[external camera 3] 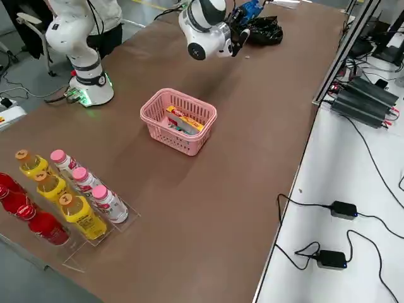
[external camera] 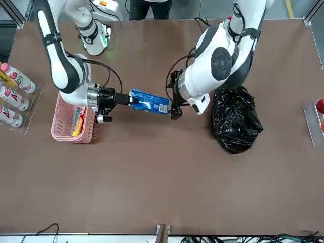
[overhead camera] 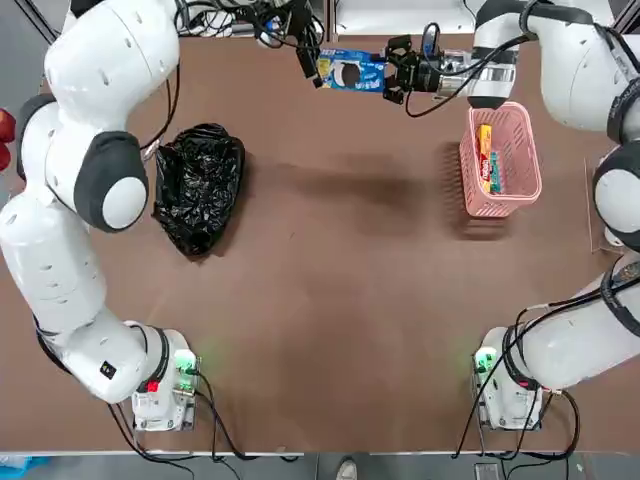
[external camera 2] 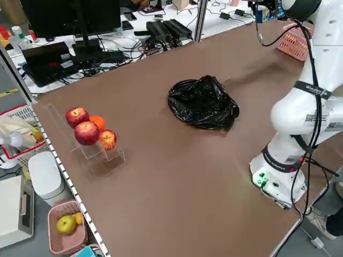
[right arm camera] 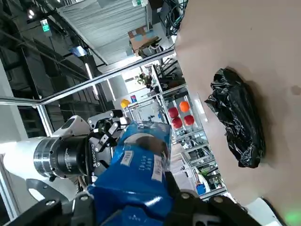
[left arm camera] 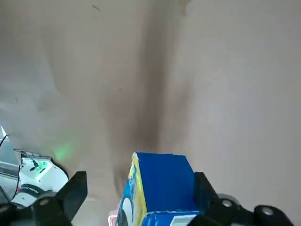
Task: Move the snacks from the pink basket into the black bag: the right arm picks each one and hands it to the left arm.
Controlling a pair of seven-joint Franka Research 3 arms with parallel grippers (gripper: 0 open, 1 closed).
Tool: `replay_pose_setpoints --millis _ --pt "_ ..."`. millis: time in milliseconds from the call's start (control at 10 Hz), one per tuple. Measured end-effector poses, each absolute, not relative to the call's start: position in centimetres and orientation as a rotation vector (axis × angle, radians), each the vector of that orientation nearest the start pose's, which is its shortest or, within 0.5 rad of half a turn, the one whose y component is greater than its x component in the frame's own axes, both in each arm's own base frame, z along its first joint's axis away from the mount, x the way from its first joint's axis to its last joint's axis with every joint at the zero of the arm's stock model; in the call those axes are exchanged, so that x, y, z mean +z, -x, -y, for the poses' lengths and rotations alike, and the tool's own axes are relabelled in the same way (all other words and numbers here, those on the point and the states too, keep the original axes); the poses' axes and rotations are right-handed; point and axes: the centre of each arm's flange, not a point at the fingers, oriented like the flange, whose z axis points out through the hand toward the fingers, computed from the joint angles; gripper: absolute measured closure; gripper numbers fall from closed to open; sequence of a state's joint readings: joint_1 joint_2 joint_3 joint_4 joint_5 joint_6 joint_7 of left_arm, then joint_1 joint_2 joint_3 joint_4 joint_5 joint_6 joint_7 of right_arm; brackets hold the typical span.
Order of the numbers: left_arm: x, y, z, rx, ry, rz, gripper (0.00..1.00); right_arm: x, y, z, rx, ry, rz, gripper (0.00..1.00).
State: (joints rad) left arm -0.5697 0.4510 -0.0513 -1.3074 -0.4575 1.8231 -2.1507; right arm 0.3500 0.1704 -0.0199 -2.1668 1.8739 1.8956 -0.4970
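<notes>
Handover pose above the far side of the brown desk [overhead camera: 330, 300]: the right pincer reaches out level, the left one points steeply down at the blue cookie pack [overhead camera: 351, 72]. Right pincer [external camera: 123, 98] is clamped on one end of the pack and carries it clear of the desk, with its forearm passing just above the pink basket [overhead camera: 524, 150]. Left pincer [external camera: 174, 104] stands with its jaws spread wide, one finger on either side of the pack's free end; the left wrist view shows a gap between the left black fingertip [left arm camera: 75, 188] and the pack's blue face, so no grip on that side. Pack is a glossy rectangular packet, blue with a white strip and a round dark cookie print, lying roughly horizontal between the pincers. Basket is pale pink plastic with slotted lattice walls, sitting on the desk at the robot's right; inside it lie the yellow-orange pack [overhead camera: 485, 148] with red marks and, just beside it, a small teal box [overhead camera: 496, 172]. Black bag [overhead camera: 198, 186] is thin, shiny, heavily wrinkled plastic, slumped in a low heap on the desk at the robot's left, well apart from the basket and below the left arm's elbow.
</notes>
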Motion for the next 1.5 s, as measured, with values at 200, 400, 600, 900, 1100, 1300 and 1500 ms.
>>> replay_pose_setpoints --millis 200,400,600,900,1100,1300,1500 --pt "49.9 -55.6 42.8 -0.662 -1.977 -2.148 0.0 35.8 -51.2 -25.8 0.145 1.562 -0.299 0.53" --pt "49.8 -56.0 42.3 -0.621 -1.982 -2.158 0.0 36.1 -50.8 -26.8 0.15 1.575 -0.26 0.53" --pt "49.5 -55.9 42.3 -0.552 -2.008 -2.174 0.0 36.2 -50.4 -27.5 0.171 1.577 -0.229 0.53" --pt "49.2 -56.0 42.2 -0.527 -2.02 -2.185 0.0 36.3 -50.3 -27.5 0.181 1.577 -0.215 0.53" --pt "49.2 -55.6 42.7 -0.533 -2.03 -2.174 0.0 36.2 -50.3 -27.5 0.186 1.582 -0.205 0.53" --pt "49.6 -54.7 44.2 -0.546 -2.047 -2.136 0.0 36.2 -50.2 -27.5 0.188 1.582 -0.203 0.53" --pt "50.0 -53.7 45.6 -0.55 -2.06 -2.099 0.03 36.2 -50.2 -27.6 0.189 1.581 -0.201 0.53"
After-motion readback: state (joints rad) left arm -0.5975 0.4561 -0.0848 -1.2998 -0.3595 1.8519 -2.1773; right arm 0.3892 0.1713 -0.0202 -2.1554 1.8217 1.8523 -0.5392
